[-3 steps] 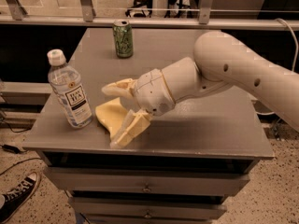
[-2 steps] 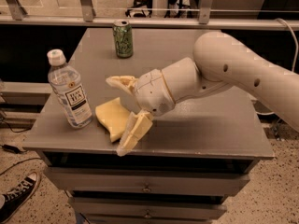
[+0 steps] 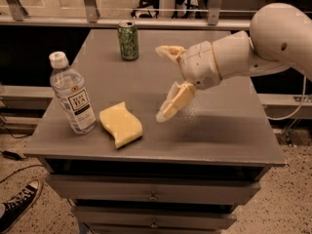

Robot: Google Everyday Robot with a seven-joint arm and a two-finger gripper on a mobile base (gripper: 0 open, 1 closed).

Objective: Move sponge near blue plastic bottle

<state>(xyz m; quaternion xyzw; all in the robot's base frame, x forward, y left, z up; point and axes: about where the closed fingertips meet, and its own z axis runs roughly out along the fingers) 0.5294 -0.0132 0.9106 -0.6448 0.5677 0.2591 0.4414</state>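
Observation:
The pale yellow sponge (image 3: 121, 124) lies flat on the grey table top (image 3: 219, 130), near its front left. The clear bluish plastic bottle (image 3: 73, 94) with a white cap stands upright just left of the sponge, a small gap between them. My gripper (image 3: 163, 82) is open and empty. It hovers above the middle of the table, to the right of and above the sponge. One cream finger points up-left, the other down-left.
A green drink can (image 3: 129, 41) stands at the back of the table, left of centre. The table is a drawer cabinet with front edge close to the sponge. A railing runs behind. A shoe (image 3: 17, 209) is on the floor at lower left.
My gripper has moved away from the sponge, which still rests on the table by the bottle. The gripper has lifted and drawn back to the right, fingers spread.

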